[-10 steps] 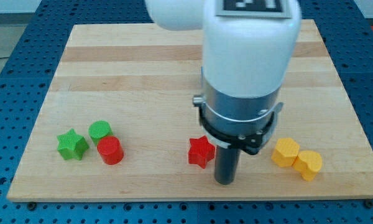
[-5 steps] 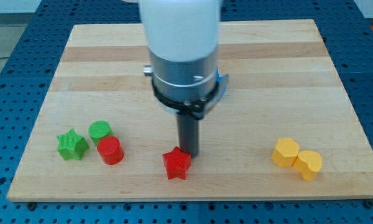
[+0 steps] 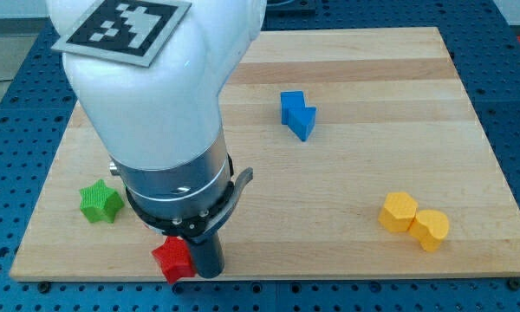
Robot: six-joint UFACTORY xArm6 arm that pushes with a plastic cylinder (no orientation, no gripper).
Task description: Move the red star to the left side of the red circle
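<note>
The red star (image 3: 173, 259) lies near the board's bottom edge, left of centre. My tip (image 3: 208, 272) stands right against its right side, touching it. The arm's white and grey body covers the spot above the star, so the red circle is hidden, and so is the green circle that was beside it. The green star (image 3: 100, 202) shows at the view's left, just left of the arm.
Two blue blocks lie right of centre in the upper half. Two yellow blocks (image 3: 413, 221) sit side by side at the lower right. The wooden board (image 3: 468, 156) lies on a blue perforated table; its bottom edge is just below the star.
The arm swept left. The red star slid left and toward the bottom edge. The arm now hides the red and green circles and has uncovered the blue blocks.
</note>
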